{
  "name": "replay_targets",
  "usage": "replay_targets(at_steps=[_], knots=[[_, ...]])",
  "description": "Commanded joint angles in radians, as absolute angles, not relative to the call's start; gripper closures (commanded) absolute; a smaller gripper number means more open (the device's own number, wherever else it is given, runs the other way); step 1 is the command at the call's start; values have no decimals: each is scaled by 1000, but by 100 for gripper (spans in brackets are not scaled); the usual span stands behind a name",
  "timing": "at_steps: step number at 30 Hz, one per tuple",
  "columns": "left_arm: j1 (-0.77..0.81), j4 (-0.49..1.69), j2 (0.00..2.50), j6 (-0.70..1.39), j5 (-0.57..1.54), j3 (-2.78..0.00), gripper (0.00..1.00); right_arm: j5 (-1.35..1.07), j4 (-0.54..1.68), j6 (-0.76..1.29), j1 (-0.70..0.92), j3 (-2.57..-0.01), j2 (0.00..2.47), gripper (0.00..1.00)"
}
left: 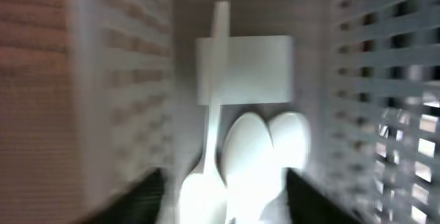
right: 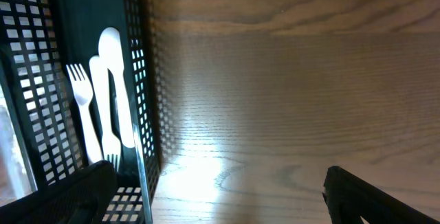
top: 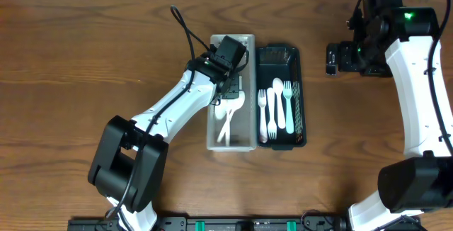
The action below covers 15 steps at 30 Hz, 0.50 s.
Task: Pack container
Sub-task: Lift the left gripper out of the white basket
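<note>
The left claw (left: 223,183) is seen released, fingers parted, low in the pale container (top: 249,135) with white spoons (left: 251,148) lying just ahead of it, while the right claw (right: 220,172) is held wide open above the bench (right: 289,80) — the black container (right: 141,80) just beside it.

Blurry spoons (left: 256,148), left wrist view
</note>
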<state>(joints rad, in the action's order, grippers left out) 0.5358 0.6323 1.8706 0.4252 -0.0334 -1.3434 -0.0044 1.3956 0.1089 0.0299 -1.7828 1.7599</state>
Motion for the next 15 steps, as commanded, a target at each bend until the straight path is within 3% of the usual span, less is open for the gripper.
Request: replay_targets(at_steps=[1, 5, 15], knots=[[535, 647, 1876, 417, -53, -1356, 21, -5, 1398, 96, 25, -1778, 1753, 1], [535, 650, 1856, 340, -58, -1356, 8, -5, 1388, 96, 25, -1778, 1753, 1], [531, 636, 1559, 201, -230, -1369, 6, -5, 1249, 96, 47, -1778, 1753, 1]])
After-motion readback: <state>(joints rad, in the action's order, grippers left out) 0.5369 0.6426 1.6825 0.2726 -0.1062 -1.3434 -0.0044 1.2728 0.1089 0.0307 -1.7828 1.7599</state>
